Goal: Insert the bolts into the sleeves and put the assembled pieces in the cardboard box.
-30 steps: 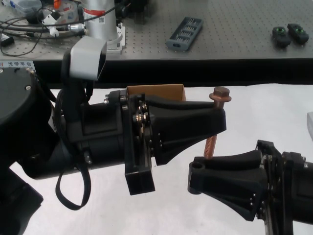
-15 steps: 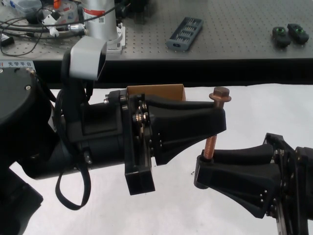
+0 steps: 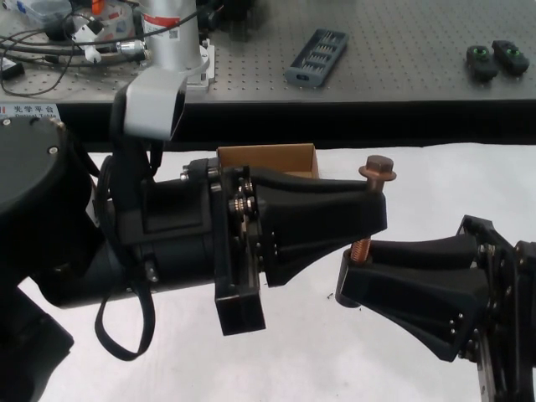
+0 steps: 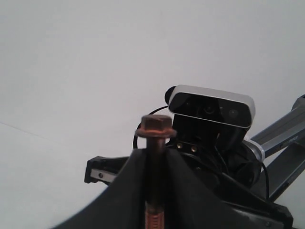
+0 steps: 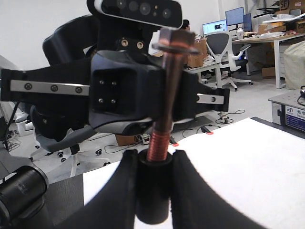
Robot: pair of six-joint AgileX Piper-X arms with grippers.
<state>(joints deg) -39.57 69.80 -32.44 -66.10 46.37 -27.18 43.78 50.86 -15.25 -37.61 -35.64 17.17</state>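
Observation:
A copper bolt (image 3: 378, 170) stands upright, head up, with my left gripper (image 3: 373, 205) shut on its shank. Just below, my right gripper (image 3: 356, 280) is shut on a black sleeve (image 5: 153, 191). In the right wrist view the bolt's (image 5: 169, 86) threaded end sits in the sleeve's top opening, and the left gripper (image 5: 143, 90) grips the shank above it. The left wrist view has the bolt (image 4: 155, 143) between the left gripper's (image 4: 155, 160) fingers. The cardboard box (image 3: 266, 157) stands behind the left arm, mostly hidden by it.
Both arms hang over a white table (image 3: 435, 193). A perforated metal bench (image 3: 402, 42) behind carries a black rack (image 3: 316, 54), two small black parts (image 3: 498, 59), a silver post (image 3: 172, 33) and cables.
My right gripper has shifted right and risen with the sleeve under the bolt. Less bare thread shows between the two grippers. The left arm has barely moved.

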